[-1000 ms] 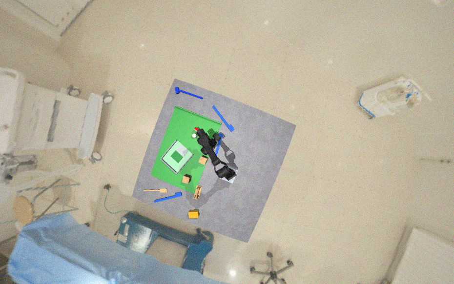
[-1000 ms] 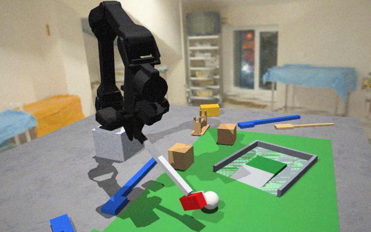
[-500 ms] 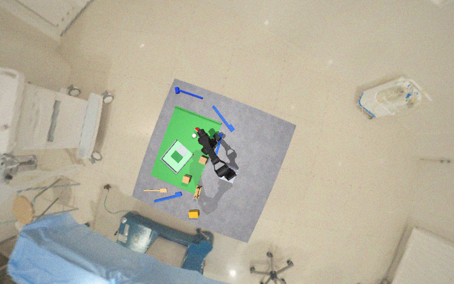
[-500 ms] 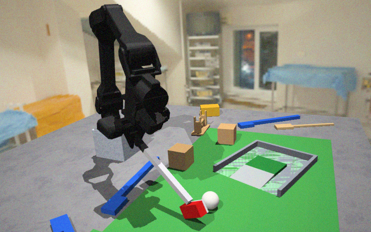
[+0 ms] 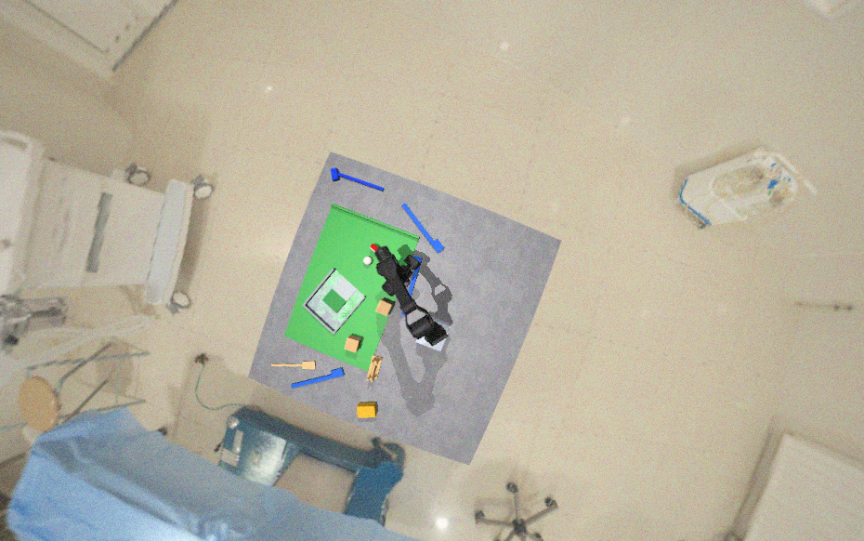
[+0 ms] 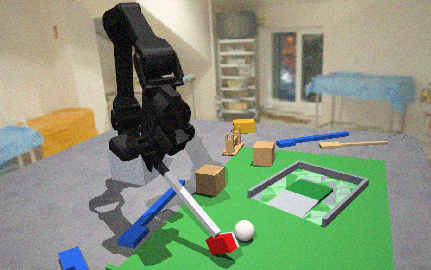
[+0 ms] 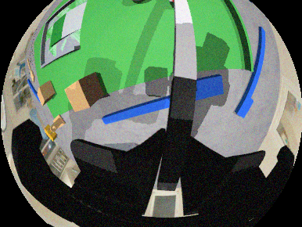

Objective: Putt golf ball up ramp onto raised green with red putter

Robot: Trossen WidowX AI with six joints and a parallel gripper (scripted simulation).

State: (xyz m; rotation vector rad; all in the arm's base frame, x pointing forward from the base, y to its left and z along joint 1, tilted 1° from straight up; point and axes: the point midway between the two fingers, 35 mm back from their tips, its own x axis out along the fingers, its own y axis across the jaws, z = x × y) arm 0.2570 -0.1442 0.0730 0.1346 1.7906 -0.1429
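Note:
My gripper (image 6: pixel 159 169) (image 7: pixel 170 133) is shut on the dark grip of the red putter, whose pale shaft (image 6: pixel 197 207) (image 7: pixel 185 51) slants down from the fingers. Its red head (image 6: pixel 222 243) (image 5: pixel 373 247) is low over the green mat, with its white face toward the ball. The white golf ball (image 6: pixel 244 230) (image 5: pixel 367 260) lies on the mat close to that face; the top view shows a small gap. The pale ramp (image 6: pixel 294 202) (image 7: pixel 74 21) leads to the dark green raised square (image 6: pixel 309 189) (image 5: pixel 333 299) (image 7: pixel 59 29), within low grey walls.
Two wooden blocks (image 6: pixel 210 180) (image 6: pixel 263 154) stand near the mat's arm-side edge. A blue club (image 6: pixel 158 203) (image 7: pixel 137 109) lies below the gripper; another blue club (image 5: pixel 422 227) (image 7: pixel 256 70) lies farther along. A wooden stand (image 6: pixel 233 143) and a yellow block (image 6: pixel 244 125) are beyond the blocks.

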